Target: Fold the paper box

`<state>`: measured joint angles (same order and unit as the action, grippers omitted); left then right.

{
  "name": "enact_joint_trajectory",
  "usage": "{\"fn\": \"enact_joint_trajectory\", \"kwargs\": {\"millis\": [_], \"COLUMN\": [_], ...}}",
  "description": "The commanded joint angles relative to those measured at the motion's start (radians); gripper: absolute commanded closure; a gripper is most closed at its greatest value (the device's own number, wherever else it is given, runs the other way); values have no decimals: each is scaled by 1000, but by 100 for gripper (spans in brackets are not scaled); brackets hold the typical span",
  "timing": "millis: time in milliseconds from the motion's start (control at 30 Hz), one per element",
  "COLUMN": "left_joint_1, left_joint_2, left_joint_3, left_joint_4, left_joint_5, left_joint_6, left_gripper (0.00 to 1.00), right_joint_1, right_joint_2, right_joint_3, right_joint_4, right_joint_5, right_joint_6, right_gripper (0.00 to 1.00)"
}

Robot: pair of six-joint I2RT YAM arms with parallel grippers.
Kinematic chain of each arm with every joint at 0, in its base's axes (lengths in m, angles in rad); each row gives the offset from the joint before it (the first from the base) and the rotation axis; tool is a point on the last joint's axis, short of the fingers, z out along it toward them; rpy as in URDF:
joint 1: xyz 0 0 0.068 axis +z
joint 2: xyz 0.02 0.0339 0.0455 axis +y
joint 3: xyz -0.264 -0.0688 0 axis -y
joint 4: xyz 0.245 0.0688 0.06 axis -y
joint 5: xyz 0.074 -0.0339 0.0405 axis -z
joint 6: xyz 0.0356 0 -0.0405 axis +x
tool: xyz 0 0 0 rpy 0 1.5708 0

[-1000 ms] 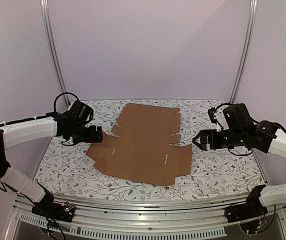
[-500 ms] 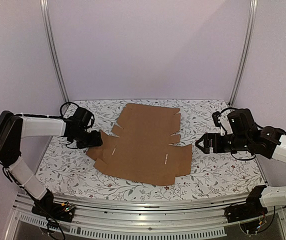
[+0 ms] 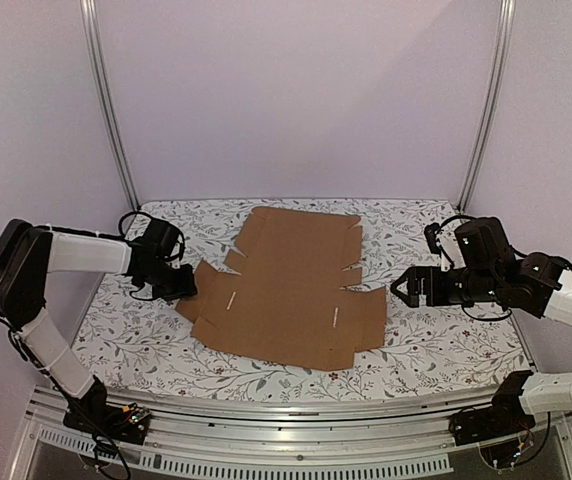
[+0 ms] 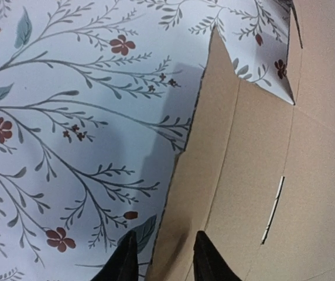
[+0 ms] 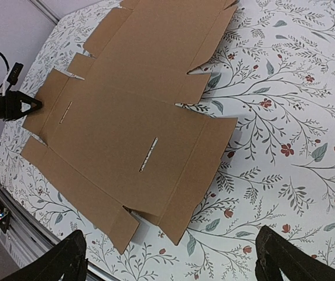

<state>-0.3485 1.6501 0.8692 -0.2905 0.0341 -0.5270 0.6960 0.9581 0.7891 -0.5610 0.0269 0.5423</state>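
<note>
The paper box (image 3: 291,290) is a flat brown die-cut cardboard sheet with flaps and slots, lying on the flowered table cover. My left gripper (image 3: 188,284) is at the sheet's left flap. In the left wrist view the left gripper (image 4: 164,235) has narrowed, and the flap's edge (image 4: 185,175) runs between its two dark fingertips, with a gap still showing. My right gripper (image 3: 398,283) hovers wide open just right of the sheet's right flap. In the right wrist view the right gripper (image 5: 168,233) holds nothing, and the whole paper box (image 5: 132,117) lies ahead of it.
The flowered table cover (image 3: 436,340) spreads around the sheet on all sides. Metal frame posts (image 3: 106,110) rise at the back corners before the pale walls. A metal rail (image 3: 286,440) runs along the near table edge by the arm bases.
My left gripper moved in onto the sheet's left flap and narrowed around its edge. The sheet slid slightly to the right. My right arm dropped a little, then held still.
</note>
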Motion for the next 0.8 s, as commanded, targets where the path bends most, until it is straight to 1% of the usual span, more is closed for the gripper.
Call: {"fn": "enact_joint_trajectory", "kwargs": {"millis": [0, 100, 200, 233, 433, 533, 633, 767], "left_joint_1": [4, 0, -21, -31, -115, -139, -166, -220], "left_joint_2": [-14, -26, -41, -49, -151, -226, -318, -412], "left_joint_3": [-29, -46, -62, -69, -174, -262, -356, -435], "left_joint_4": [12, 22, 31, 30, 65, 114, 180, 231], "left_joint_5": [6, 19, 30, 24, -31, -31, -31, -99], "left_joint_6": [-9, -25, -36, -45, -168, -278, -408, -547], "left_gripper": [75, 83, 99, 100, 100, 100, 100, 100], "right_joint_1": [10, 10, 12, 13, 34, 68, 92, 124], "right_joint_2": [8, 10, 10, 9, -11, -32, -35, -21], "right_joint_3": [4, 2, 2, 0, -43, -78, -120, -184], "right_joint_4": [-4, 1, 3, 5, 40, 65, 122, 237], "right_joint_5": [-8, -13, -16, -16, -4, 38, 46, 48], "right_joint_6": [8, 11, 17, 23, 75, 122, 178, 269], "right_gripper": [1, 1, 1, 1, 1, 1, 1, 1]}}
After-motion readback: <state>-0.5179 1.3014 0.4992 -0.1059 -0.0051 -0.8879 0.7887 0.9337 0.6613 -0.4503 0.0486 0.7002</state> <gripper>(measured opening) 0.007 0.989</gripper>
